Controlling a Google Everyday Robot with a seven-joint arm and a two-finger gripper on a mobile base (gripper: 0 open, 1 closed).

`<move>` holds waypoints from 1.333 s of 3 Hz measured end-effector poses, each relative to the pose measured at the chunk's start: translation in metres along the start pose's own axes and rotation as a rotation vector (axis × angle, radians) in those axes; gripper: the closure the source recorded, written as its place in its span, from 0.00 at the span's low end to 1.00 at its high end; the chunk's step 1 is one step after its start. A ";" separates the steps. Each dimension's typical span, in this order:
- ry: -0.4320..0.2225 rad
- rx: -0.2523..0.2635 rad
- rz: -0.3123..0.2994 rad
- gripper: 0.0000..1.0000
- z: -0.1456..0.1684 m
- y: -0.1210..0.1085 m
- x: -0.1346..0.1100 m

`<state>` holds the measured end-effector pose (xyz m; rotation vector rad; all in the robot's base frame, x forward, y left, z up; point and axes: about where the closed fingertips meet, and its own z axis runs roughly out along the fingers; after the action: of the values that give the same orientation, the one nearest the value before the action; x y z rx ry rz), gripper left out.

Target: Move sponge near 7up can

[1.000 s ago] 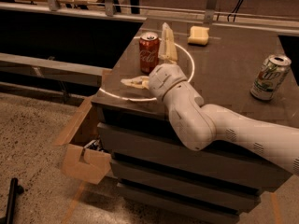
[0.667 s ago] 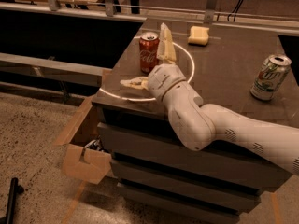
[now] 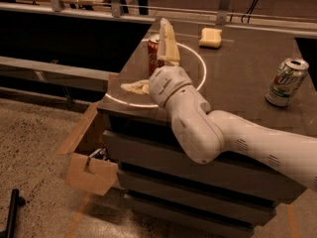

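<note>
Dark worktop (image 3: 237, 68) held the sponge (image 3: 210, 37) at its far edge, beyond and right of the pincer (image 3: 143, 54), splayed wide and empty.

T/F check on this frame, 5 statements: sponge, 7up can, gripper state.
1. The gripper holds the sponge. False: the sponge lies free at the far edge of the table, and the gripper holds nothing.
2. The 7up can stands on the table's right side. True.
3. The sponge touches the 7up can. False: they are well apart, with bare table between them.
4. A red Coca-Cola can stands right by the gripper, over the table's left part. True.
5. The gripper's fingers are shut. False: they are spread wide open.
</note>
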<state>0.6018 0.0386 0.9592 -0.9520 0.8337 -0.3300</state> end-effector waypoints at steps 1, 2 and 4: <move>-0.050 0.031 -0.132 0.00 0.001 -0.010 -0.039; -0.114 0.071 -0.159 0.00 0.001 -0.014 -0.084; -0.214 0.191 -0.061 0.00 -0.005 -0.027 -0.146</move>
<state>0.5058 0.1063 1.0501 -0.8189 0.5672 -0.3473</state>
